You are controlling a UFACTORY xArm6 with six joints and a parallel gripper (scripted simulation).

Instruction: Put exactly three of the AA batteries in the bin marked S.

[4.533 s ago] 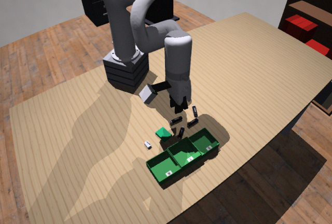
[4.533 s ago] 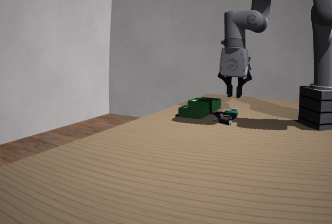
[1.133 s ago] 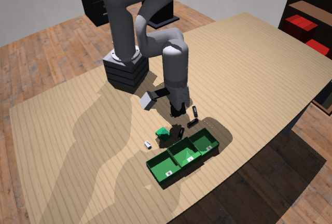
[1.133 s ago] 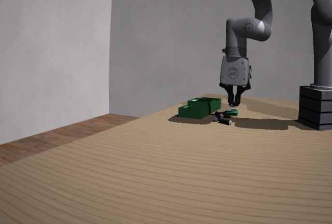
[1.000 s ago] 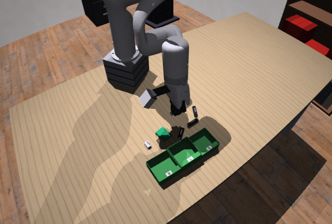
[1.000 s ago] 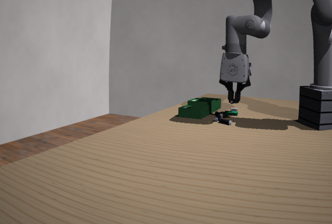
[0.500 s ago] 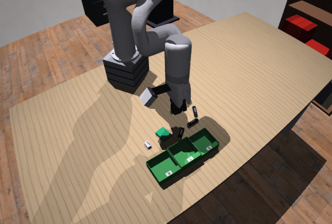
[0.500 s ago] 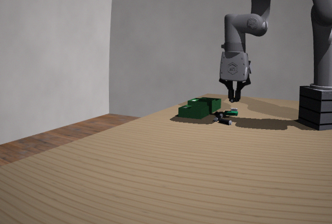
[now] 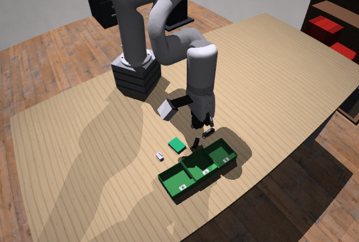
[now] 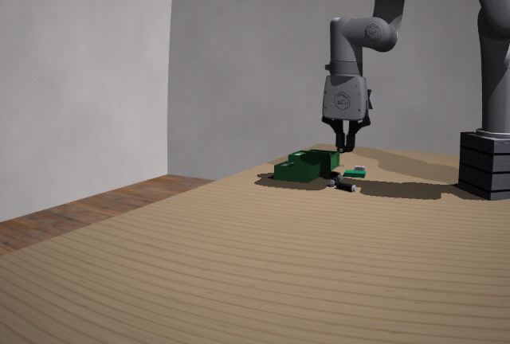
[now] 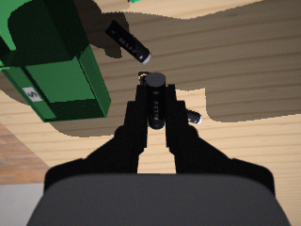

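Note:
My gripper (image 9: 199, 124) (image 10: 345, 149) (image 11: 156, 98) is shut on a black AA battery (image 11: 154, 100) and holds it above the table, just behind the row of bins. Three more AA batteries lie on the table near it. One (image 9: 208, 132) (image 10: 347, 186) is by the right bin, one (image 9: 194, 143) (image 11: 128, 42) by the middle bin, and one (image 9: 211, 121) beside the fingers. The green bin marked S (image 9: 229, 150) (image 11: 96, 80) is the right-hand one of three and looks empty. Its S label (image 11: 31, 94) shows in the wrist view.
Two more green bins, a middle one (image 9: 189, 159) and a left one (image 9: 168, 184), stand joined in a row with the S bin, and the row shows in the exterior view (image 10: 304, 167). A green card (image 9: 176, 144) (image 10: 354, 173) and a small white object (image 9: 159, 156) lie left of the batteries. The arm's base (image 9: 136, 77) stands behind.

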